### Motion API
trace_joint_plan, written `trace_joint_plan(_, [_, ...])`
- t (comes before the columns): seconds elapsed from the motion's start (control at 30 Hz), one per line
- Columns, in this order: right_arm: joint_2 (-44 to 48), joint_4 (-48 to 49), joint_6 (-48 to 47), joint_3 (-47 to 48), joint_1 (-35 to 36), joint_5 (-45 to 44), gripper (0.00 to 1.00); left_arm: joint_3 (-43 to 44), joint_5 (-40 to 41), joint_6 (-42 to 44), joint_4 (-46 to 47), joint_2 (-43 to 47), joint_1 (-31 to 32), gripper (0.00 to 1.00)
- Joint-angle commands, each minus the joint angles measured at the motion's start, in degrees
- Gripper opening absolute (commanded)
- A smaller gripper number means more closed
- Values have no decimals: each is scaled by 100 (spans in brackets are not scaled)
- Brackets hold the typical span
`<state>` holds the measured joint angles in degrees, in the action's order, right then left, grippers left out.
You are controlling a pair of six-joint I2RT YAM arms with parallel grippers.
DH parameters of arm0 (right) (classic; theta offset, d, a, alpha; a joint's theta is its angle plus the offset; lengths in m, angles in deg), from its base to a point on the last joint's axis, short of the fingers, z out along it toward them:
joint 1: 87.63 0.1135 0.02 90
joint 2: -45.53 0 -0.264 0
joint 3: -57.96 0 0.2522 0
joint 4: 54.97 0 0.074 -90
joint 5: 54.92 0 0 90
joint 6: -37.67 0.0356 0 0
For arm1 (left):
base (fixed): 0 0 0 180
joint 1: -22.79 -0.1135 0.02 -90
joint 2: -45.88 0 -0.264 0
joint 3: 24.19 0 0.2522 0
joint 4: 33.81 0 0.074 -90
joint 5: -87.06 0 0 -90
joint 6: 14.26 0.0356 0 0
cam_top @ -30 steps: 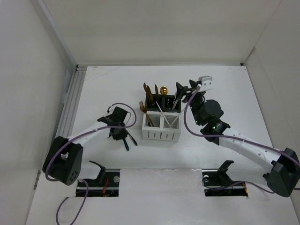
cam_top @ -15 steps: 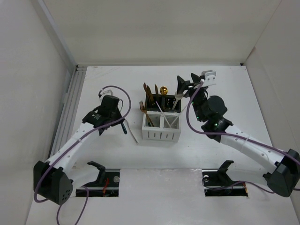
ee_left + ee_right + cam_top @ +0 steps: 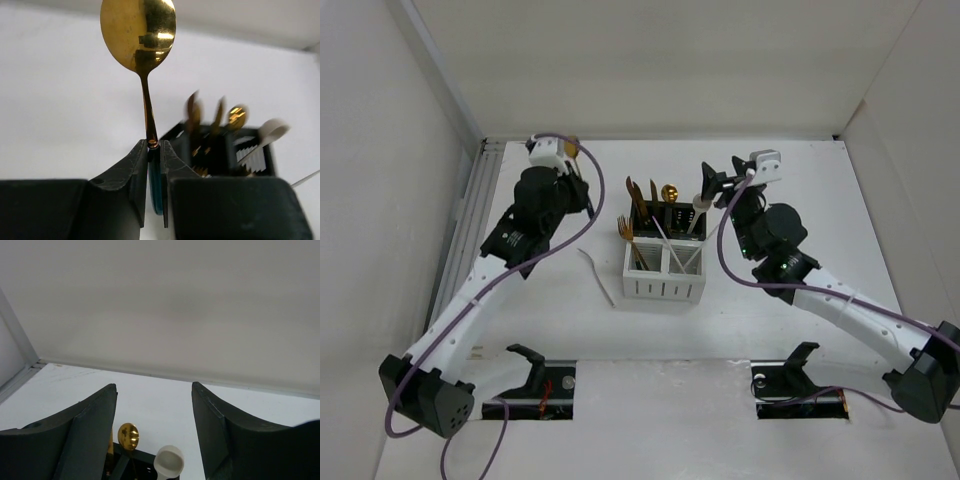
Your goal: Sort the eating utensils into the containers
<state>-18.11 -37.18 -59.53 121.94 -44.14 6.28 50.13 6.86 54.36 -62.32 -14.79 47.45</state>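
Gripping a gold spoon (image 3: 138,32) by the top of its dark teal handle, the left gripper (image 3: 154,147) holds it upright, bowl up, with the slim stem pinched tight between the two black fingers (image 3: 135,175). In the top view this arm stretches over the far left part of the white table (image 3: 800,200), well apart from the containers (image 3: 663,288), and the spoon's bowl shows just beside the white wrist camera.

The containers stand as one block near the middle of the table: two white slotted bins on the near side and two black bins behind them. Gold utensils (image 3: 650,195) stand in the black bins, and a gold fork (image 3: 627,232) leans up from the left white bin. A cream spoon (image 3: 168,460) pokes up from the far right black bin, with a round gold spoon bowl (image 3: 128,435) just beside it.

The right gripper (image 3: 153,385) hangs above the far right corner of the block, its jaws spread wide with nothing between them. Its wrist view looks down on the cream spoon and the gold bowl below.

One thin pale utensil (image 3: 597,278) lies flat on the table to the left of the white bins, near them but not touching — too slim to tell its kind.
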Motion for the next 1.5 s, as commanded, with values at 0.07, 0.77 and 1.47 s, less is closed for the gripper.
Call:
trace_joint_plan(0.07, [360,-123,-307,234,-42,-310,67,466,-733,1075,2913,-612,459,0])
trace_joint_plan(0.77, [1766,-1265,-572,-29,-200,-1357,67,-228,-1481,1427,6009,-2880,1779,0])
trace_joint_plan(1.47, [1346,-2302,-519,734,-200,-93,73,-45,55,1628,5185,-1994,1893,71])
